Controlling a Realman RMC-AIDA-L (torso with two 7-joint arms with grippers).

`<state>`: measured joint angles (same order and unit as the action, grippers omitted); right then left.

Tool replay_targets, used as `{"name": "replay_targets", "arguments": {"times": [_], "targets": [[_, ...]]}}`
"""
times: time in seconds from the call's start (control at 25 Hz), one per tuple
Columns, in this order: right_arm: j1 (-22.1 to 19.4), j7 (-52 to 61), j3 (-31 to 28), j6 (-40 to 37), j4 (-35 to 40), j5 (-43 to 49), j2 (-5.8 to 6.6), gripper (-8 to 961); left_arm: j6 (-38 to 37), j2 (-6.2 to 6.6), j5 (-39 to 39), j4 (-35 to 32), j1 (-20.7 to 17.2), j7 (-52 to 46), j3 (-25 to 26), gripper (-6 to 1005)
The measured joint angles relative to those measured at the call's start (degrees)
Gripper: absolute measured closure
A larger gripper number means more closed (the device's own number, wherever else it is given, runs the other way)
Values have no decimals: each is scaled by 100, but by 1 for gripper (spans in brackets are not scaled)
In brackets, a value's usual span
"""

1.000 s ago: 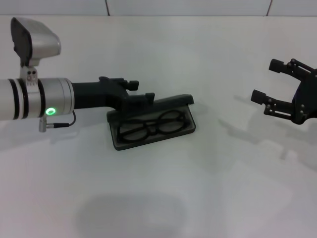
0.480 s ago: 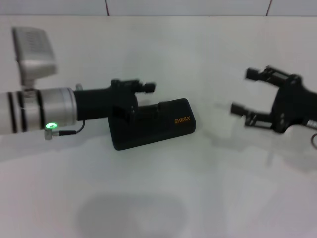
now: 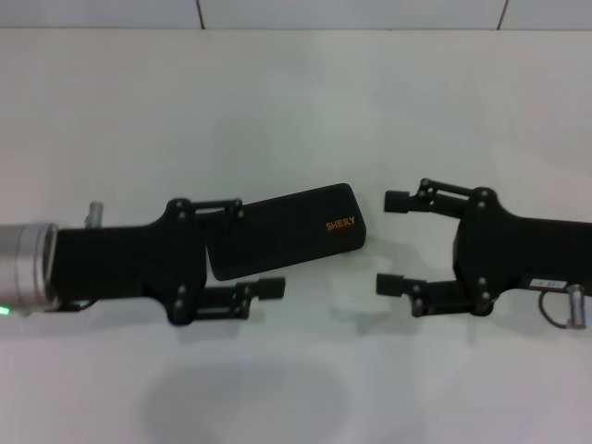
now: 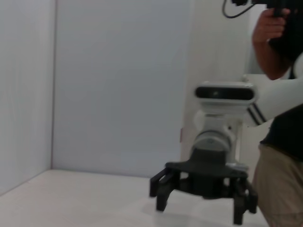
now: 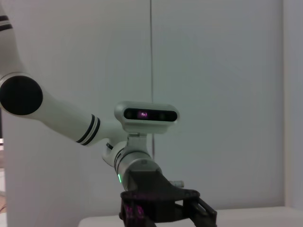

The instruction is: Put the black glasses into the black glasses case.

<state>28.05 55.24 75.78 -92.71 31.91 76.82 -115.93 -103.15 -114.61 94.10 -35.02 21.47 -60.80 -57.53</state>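
Now black glasses case (image 3: 282,229) lid down, left gripper (image 3: 261,248) and right gripper (image 3: 391,242) level, fingers apart.

Black glasses case (image 3: 282,228): hard shell, smooth matt black, orange printed lettering on lid.
Table (image 3: 296,120): smooth white surface, faint sheen.
Left gripper (image 3: 252,248): matt black plastic-looking body and fingers, small screw heads; brushed silver metal wrist section behind.
Right gripper (image 3: 391,242): same matt black finish; white label on body.

black glasses case (image 3: 287,228) shut — contents hidden, near end behind left hand (image 3: 254,248)
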Motion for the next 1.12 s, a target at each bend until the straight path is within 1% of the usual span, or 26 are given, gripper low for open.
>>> {"name": "replay_targets", "arguments": {"times": [0.04, 0.24, 0.36, 0.48, 0.6, 0.8, 1.12], "targets": [[43, -38, 34, 1, -64, 0, -3, 106, -157, -13, 5, -29, -126, 160, 13, 295], [159, -149, 215, 16, -160, -20, -10, 106, -306, -15, 6, -14, -257, 300, 32, 294], [147, -156, 219, 22, -159, -38, -18, 106, -325, -11, 0, 14, -260, 121, 28, 293], [127, -161, 228, 5, -158, -41, -25, 106, -397, 29, 62, 17, -211, -101, -20, 293], [116, -162, 242, -20, -160, -44, -26, 106, -472, 24, 148, 3, -235, -34, -26, 292], [76, -167, 247, -58, -201, -45, -26, 106, -486, -4, 149, -12, -335, 125, 3, 172], [-20, -275, 253, -10, -251, -84, -25, 106, -492, -5, 149, 20, -323, 127, -11, 172]]}}
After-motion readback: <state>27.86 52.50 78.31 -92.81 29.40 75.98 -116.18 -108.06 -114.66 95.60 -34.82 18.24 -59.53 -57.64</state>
